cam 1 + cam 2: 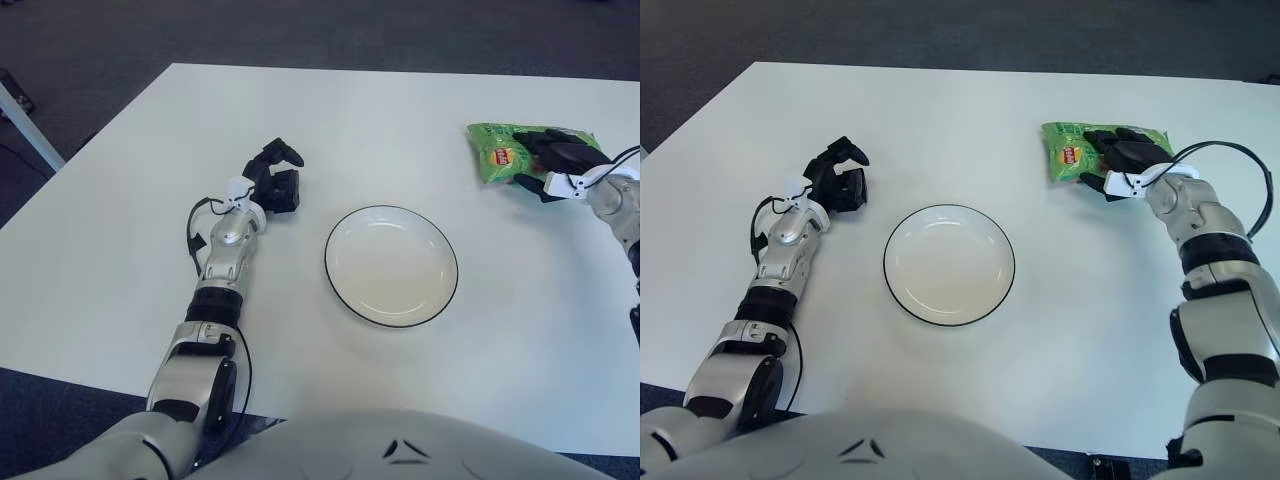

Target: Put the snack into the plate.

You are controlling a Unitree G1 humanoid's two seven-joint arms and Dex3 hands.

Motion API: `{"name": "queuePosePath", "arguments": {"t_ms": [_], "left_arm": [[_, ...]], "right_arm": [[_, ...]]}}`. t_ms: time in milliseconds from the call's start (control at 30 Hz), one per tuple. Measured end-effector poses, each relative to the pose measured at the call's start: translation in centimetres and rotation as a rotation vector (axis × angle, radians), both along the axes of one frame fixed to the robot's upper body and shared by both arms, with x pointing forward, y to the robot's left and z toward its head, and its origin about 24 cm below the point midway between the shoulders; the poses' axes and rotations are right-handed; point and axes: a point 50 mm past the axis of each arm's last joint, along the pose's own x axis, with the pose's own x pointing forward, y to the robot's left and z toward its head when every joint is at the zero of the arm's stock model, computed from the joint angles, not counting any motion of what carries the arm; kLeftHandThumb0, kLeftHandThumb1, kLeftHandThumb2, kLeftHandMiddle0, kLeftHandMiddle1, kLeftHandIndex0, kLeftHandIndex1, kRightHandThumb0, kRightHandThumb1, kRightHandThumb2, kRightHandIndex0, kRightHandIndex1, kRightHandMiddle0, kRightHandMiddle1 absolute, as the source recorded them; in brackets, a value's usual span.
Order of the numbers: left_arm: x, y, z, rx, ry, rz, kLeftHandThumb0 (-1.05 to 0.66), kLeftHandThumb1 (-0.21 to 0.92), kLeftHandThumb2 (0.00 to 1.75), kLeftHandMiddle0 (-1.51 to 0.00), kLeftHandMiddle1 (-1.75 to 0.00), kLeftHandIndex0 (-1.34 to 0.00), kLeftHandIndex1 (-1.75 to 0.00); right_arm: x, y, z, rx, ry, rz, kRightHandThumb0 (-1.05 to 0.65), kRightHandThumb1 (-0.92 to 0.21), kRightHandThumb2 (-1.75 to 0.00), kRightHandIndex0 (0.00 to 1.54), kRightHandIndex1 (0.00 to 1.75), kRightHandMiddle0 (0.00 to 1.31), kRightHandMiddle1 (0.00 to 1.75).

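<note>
A green snack bag (493, 152) lies on the white table at the far right. My right hand (553, 160) is over the bag's right half, with black fingers across its top and the thumb at its near edge, not yet gripping it. The bag still rests flat on the table. A white plate with a thin dark rim (330, 268) sits in the middle of the table with nothing on it, about a plate's width left of the bag. My left hand (275, 182) shows left of the plate with curled fingers, holding nothing.
The white table (400, 110) stretches well beyond the plate on all sides. Its far edge and cut left corner border dark carpet. A white table leg (25, 125) stands off the left edge.
</note>
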Motion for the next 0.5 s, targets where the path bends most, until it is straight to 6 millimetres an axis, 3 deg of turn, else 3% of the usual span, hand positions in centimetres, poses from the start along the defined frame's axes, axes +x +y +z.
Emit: {"name": "queuePosePath", "arguments": {"t_ms": [500], "left_arm": [[0.2,0.0,0.1,0.003,0.001,-0.002,-0.44,0.45,1.15,-1.09,-1.75,-0.51,-1.75]], "right_arm": [[-3.3,2.5,1.9,0.002,0.079,0.034,-0.81,-0.92,-0.85,0.13,0.07,0.00,0.62]]}}
